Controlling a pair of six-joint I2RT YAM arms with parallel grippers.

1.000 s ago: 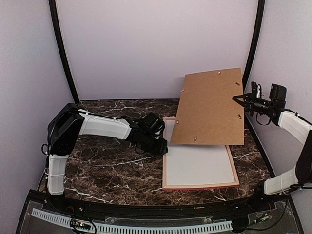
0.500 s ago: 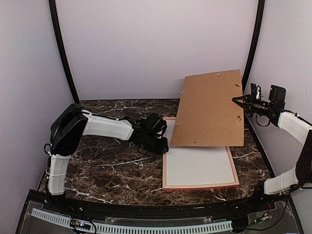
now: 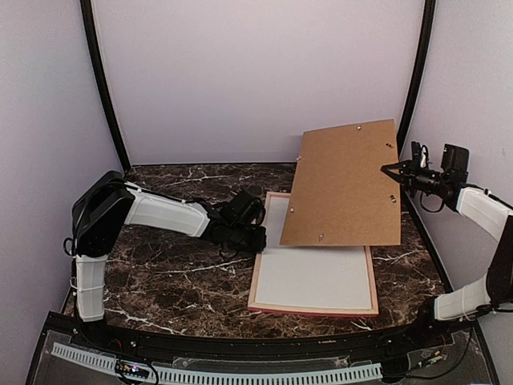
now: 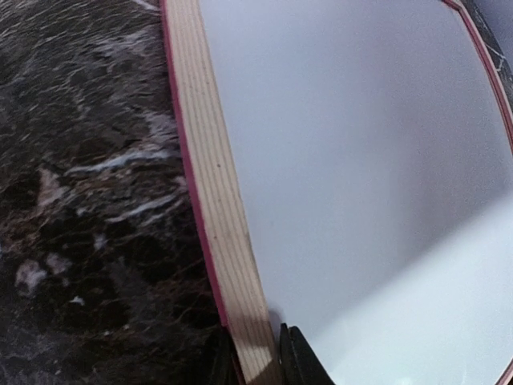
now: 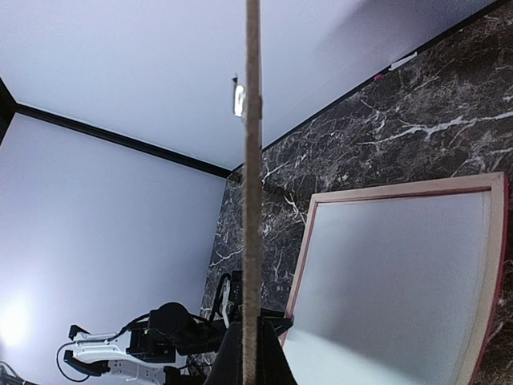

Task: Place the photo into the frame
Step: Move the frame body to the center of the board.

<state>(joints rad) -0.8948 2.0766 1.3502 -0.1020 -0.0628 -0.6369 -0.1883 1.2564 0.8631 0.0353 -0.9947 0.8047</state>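
Your marble table carries the frame, lying back-up right of centre with its pale wood showing. The brown backing board hangs tilted above it and covers the frame's far end from overhead. A white sheet fills the frame; you can't tell which layer it is. Your right gripper is clamped on the board's right edge. Your left gripper is closing on the frame's left rail, one finger on each side.

Brown hardboard panel raised and tilted at 2 o'clock, small metal tabs near edges. Dark marbled tabletop beneath.
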